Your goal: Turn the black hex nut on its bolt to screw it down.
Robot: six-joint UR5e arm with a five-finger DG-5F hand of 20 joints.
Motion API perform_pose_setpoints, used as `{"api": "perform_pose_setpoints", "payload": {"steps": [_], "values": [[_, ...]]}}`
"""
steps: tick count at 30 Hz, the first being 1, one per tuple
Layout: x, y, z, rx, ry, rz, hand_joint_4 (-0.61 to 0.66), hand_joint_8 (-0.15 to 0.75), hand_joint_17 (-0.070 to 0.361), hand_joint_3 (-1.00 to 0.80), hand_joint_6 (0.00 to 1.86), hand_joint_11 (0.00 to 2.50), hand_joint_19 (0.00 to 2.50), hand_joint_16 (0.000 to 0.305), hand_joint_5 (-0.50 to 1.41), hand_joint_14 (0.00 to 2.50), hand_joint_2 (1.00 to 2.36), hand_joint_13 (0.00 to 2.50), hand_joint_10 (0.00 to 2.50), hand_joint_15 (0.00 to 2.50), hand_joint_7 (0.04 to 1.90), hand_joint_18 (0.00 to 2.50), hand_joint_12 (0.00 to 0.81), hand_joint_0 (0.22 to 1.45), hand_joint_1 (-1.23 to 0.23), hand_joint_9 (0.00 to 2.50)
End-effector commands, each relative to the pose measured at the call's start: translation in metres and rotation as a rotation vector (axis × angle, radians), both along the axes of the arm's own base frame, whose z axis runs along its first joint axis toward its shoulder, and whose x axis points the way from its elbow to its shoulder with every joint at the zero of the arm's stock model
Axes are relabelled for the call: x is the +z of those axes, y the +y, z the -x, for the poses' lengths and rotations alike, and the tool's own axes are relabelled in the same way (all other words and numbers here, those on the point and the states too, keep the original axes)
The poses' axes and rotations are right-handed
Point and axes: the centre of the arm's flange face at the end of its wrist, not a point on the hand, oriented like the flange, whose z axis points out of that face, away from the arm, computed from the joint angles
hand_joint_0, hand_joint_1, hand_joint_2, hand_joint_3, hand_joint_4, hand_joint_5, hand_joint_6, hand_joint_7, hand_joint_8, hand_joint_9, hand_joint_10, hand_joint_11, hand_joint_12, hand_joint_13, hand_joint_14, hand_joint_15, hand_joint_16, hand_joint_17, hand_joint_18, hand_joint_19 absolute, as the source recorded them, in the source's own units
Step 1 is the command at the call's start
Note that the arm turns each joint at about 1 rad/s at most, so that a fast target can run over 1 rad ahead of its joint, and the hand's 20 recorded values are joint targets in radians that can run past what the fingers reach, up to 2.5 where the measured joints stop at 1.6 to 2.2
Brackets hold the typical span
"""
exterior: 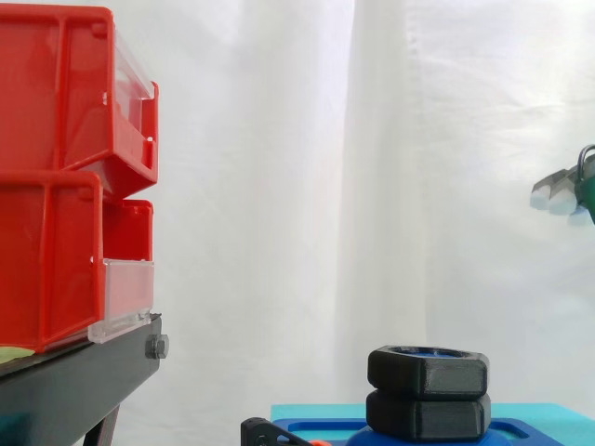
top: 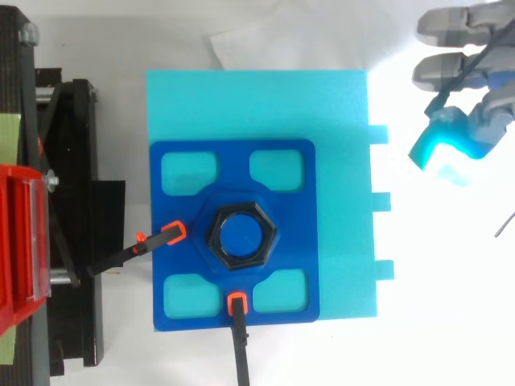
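A black hex nut [top: 240, 236] sits on a blue bolt in the middle of a dark blue plate [top: 187, 201]. In the side view two black hex shapes are stacked, the upper nut [exterior: 428, 370] above a lower one [exterior: 428, 415]. The hand [top: 469, 84] hovers at the upper right of the top view, off the cyan foam pad [top: 257, 104] and well clear of the nut. Its fingers are fairly straight and hold nothing; one fingertip [top: 438, 143] glows cyan. In the side view the hand [exterior: 562, 190] enters at the right edge, high above the nut.
Red bins [exterior: 65, 177] stand stacked on a black stand [exterior: 84, 381] at the left. Two black clamps with orange tips [top: 173, 233] [top: 236, 303] hold the blue plate at its left and front edges. A white curtain hangs behind.
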Motion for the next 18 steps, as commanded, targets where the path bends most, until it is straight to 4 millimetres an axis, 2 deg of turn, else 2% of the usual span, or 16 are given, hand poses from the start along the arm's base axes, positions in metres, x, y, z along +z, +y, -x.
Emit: {"api": "perform_pose_setpoints", "payload": {"steps": [1, 6, 18], "values": [[-0.0009, -0.0002, 0.0001, -0.049, 0.036, -0.268, 0.19, 0.253, 0.151, -0.5, 0.5, 0.0, 0.03, 0.067, -0.23, 0.0, 1.0, 0.06, 0.0, 0.0, 0.87, 0.22, 0.372, 0.4, -0.47, 0.27], [-0.0006, -0.0002, -0.0003, -0.063, 0.043, -0.35, 0.19, 0.257, 0.149, -0.5, 0.5, 0.0, 0.03, 0.066, -0.23, 0.0, 1.0, 0.07, 0.0, 0.0, 0.87, 0.22, 0.366, 0.4, -0.47, 0.29], [0.0001, 0.0004, -0.0016, -0.063, 0.034, -0.35, 0.2, 0.257, 0.144, -0.5, 0.5, 0.0, 0.02, 0.064, -0.22, 0.0, 1.0, 0.09, 0.0, 0.0, 0.88, 0.23, 0.36, 0.42, -0.45, 0.32]]}}
